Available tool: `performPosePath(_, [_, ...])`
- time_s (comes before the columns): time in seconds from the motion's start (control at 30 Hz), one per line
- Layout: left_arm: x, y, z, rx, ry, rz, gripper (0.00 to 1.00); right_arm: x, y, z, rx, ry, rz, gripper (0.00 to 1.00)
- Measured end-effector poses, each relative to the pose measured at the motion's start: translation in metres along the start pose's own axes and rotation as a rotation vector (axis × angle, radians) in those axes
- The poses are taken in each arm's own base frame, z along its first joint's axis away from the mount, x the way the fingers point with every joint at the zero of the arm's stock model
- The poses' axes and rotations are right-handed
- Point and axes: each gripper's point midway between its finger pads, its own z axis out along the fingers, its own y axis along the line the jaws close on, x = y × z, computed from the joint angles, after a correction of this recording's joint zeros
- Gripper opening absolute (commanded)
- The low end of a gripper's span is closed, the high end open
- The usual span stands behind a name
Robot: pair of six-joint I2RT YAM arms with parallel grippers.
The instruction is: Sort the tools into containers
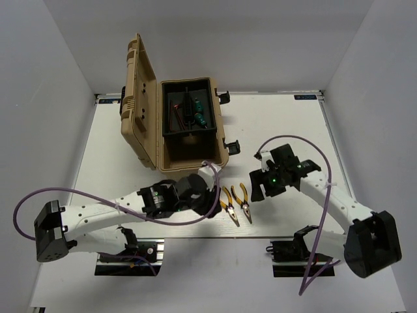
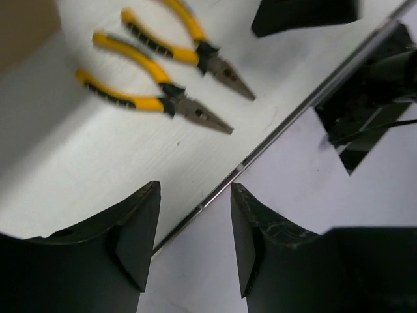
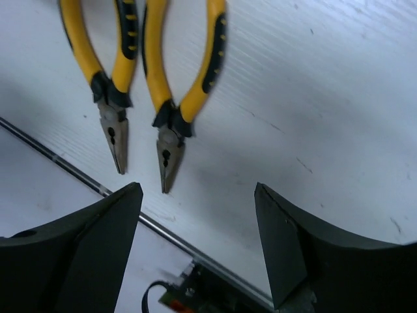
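We judge the step in hand to be picking up the two tools not yet boxed. The left pliers (image 1: 229, 206) and the right pliers (image 1: 245, 203), both yellow-and-black-handled, lie side by side on the white table (image 1: 293, 130). They are close to its near edge, with noses toward the arm bases and handles toward the toolbox (image 1: 189, 155). The toolbox stands open just behind them with its lid (image 1: 140, 98) tipped up on the left. A green-handled screwdriver (image 1: 199, 112) lies in its black interior, beside slim dark pieces we cannot make out.

The left gripper (image 2: 194, 189) hangs just left of the left pliers, fingers parted with nothing between them. The right gripper (image 3: 197, 189) hangs just right of the right pliers, fingers spread wide and likewise empty.

To do this well, we let each arm take the pliers nearer to it, one arm after the other, because the wrists are close enough to clash. We turn the wrist so the fingers straddle both handles crosswise, just behind the pivot, where the tool is narrow and should not splay. The inner finger has to drop into the slim gap between the two pliers. We therefore come straight down, or it may shove the neighbour toward the table edge. We close only once the tips are nearly on the table. Then we lift clear of the toolbox's front wall before letting go.
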Motion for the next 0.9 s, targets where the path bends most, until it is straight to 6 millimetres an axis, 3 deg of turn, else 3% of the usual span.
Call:
performPosePath(0.17, [0.040, 0.009, 0.014, -0.121, 0.042, -0.086, 0.60, -0.009, 0.004, 0.018, -0.018, -0.085, 0.003, 0.68])
performPosePath(0.4, [0.055, 0.012, 0.033, -0.232, -0.010, -0.192, 0.63, -0.029, -0.009, 0.049, 0.080, -0.113, 0.041, 0.59])
performPosePath(0.57, [0.070, 0.024, 0.035, -0.288, -0.052, -0.250, 0.63, -0.036, -0.019, 0.062, 0.157, -0.133, 0.060, 0.54])
performPosePath(0.73, [0.065, 0.026, 0.032, -0.306, -0.110, -0.291, 0.63, -0.047, -0.021, 0.065, 0.193, -0.182, 0.071, 0.51])
performPosePath(0.9, [0.060, 0.025, 0.030, -0.310, -0.145, -0.310, 0.66, -0.045, -0.021, 0.071, 0.199, -0.186, 0.085, 0.51])
